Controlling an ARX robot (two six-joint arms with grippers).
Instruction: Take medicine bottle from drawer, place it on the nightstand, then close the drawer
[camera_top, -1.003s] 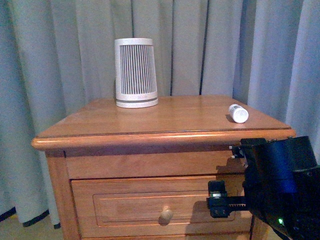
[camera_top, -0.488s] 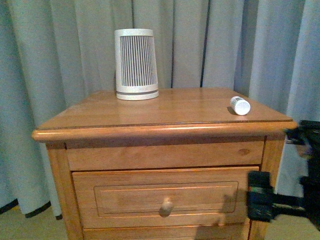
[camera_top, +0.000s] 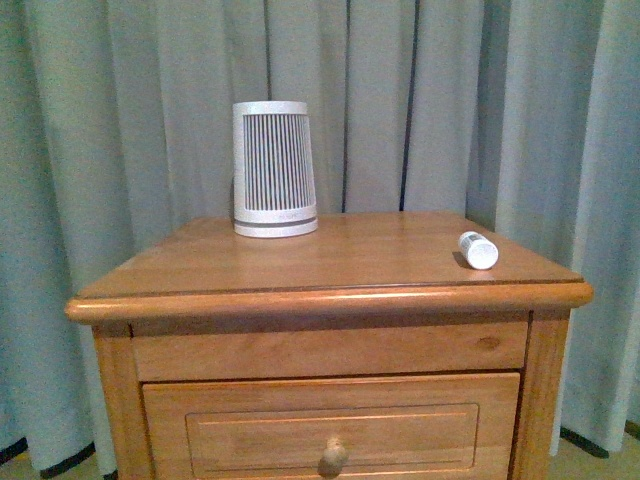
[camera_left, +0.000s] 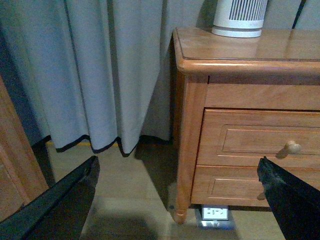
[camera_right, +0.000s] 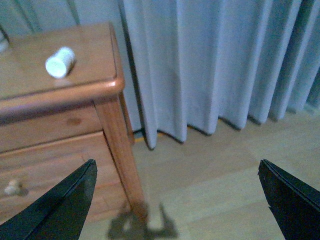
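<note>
Front view showed the small white cylindrical medicine bottle (camera_top: 477, 250) lying on the honey-brown wooden nightstand (camera_top: 330, 298), its upper drawer (camera_top: 330, 425) flush shut. Both the left gripper (camera_left: 177, 192) and right gripper (camera_right: 177, 192) stood spread and empty, so the task looked complete.

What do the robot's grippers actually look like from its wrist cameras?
Only the fingers show. In each wrist view two black, flat, wedge-shaped fingers taper to blunt tips at the lower corners, with a wide gap between them. No cables or markings are visible, and the front view shows no arm at all.
</note>
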